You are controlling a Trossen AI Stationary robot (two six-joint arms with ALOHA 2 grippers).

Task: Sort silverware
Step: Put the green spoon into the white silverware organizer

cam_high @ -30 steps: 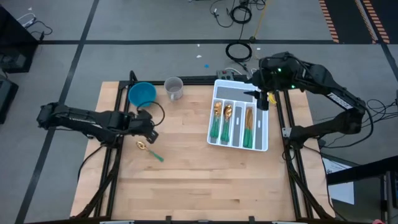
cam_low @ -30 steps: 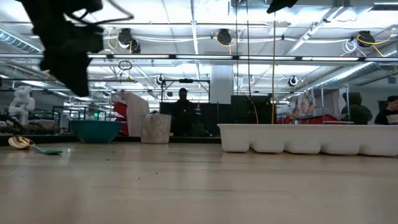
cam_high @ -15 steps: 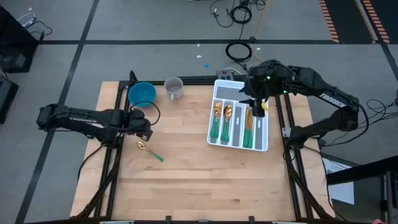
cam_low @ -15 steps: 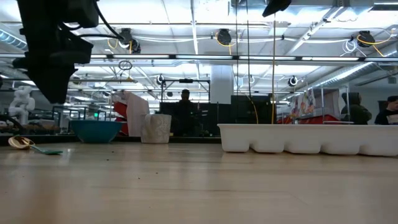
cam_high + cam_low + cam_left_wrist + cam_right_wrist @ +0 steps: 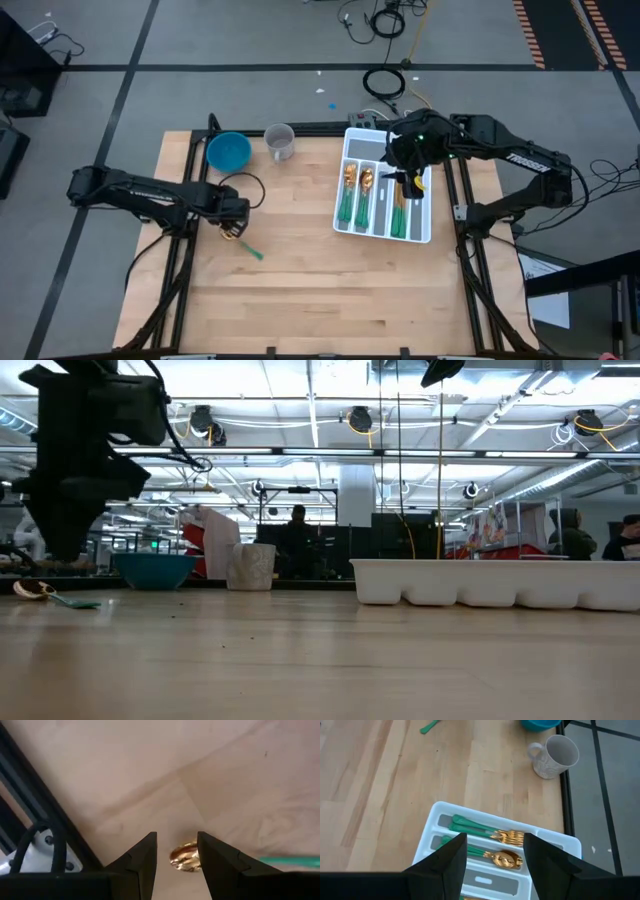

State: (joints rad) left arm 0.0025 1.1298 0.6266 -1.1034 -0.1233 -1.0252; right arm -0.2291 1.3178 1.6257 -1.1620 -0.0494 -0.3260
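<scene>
1. The tray [image 5: 420,232] is sitting on the table's right side, holding forks [image 5: 507,836], spoons and knives in its slots.
2. The right gripper [image 5: 408,183] is hovering over the tray, fingers parted, holding nothing.
3. The left gripper [image 5: 234,214] is hanging directly over the last spoon [image 5: 243,243], fingers apart and empty.
4. The spoon is lying loose at the table's left, bowl [image 5: 185,858] showing between the left fingers, green handle running away toward the table's middle; the left arm is far nearer.

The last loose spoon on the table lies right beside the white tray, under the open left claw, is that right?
Not quite: the spoon lies far from the white tray, near the table's left edge below the blue bowl, as the high view shows. It does lie under the open left claw.
</scene>
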